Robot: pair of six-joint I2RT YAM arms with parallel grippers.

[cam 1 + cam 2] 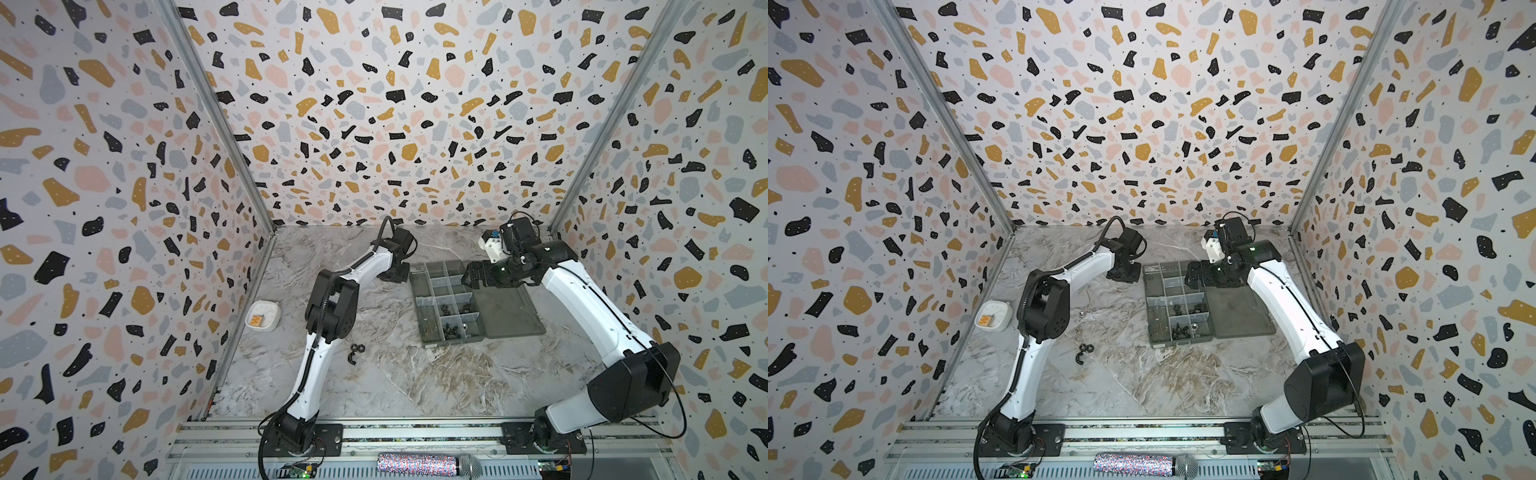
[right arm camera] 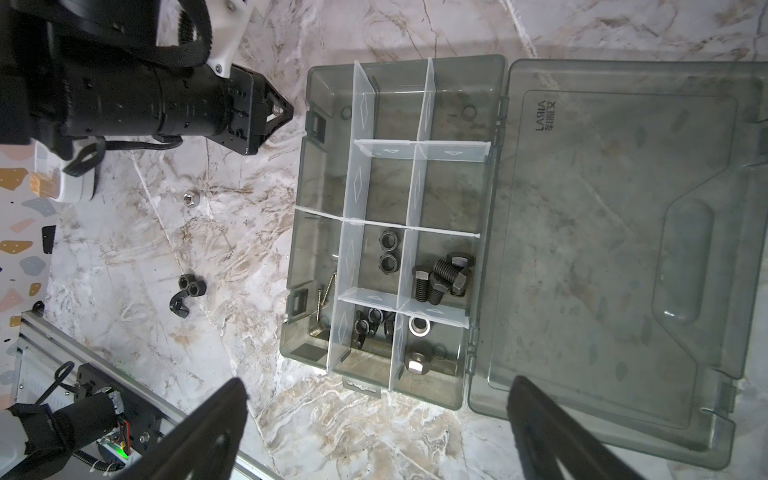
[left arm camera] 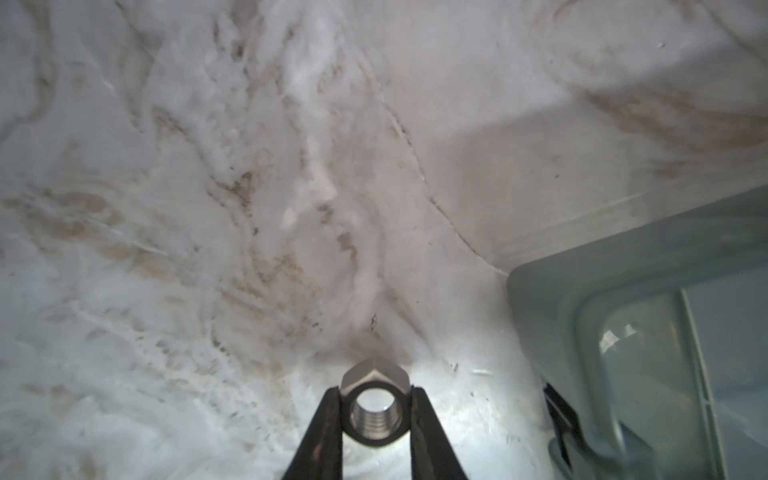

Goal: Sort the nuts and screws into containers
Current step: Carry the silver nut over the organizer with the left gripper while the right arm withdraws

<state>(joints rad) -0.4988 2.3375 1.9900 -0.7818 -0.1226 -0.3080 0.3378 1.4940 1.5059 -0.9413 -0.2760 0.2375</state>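
Note:
My left gripper (image 3: 376,411) is shut on a silver hex nut (image 3: 374,380), low over the marble just left of the grey organiser box (image 1: 417,299); it shows in both top views (image 1: 395,274) (image 1: 1123,274). My right gripper (image 2: 378,388) stands open and holds nothing, above the box's far end (image 1: 467,277). The containers hold black bolts (image 2: 444,278), black hex nuts (image 2: 388,251), winged nuts (image 2: 370,326), silver nuts (image 2: 417,345) and thin screws (image 2: 326,291). Loose on the table lie two black hex nuts (image 2: 192,284), a winged nut (image 2: 179,303) and a silver nut (image 2: 191,198).
The box's lid (image 1: 509,309) lies open flat to the right of the compartments. A white dish (image 1: 262,316) with a small wooden block stands by the left wall. Patterned walls close in the table on three sides, and a metal rail runs along the front.

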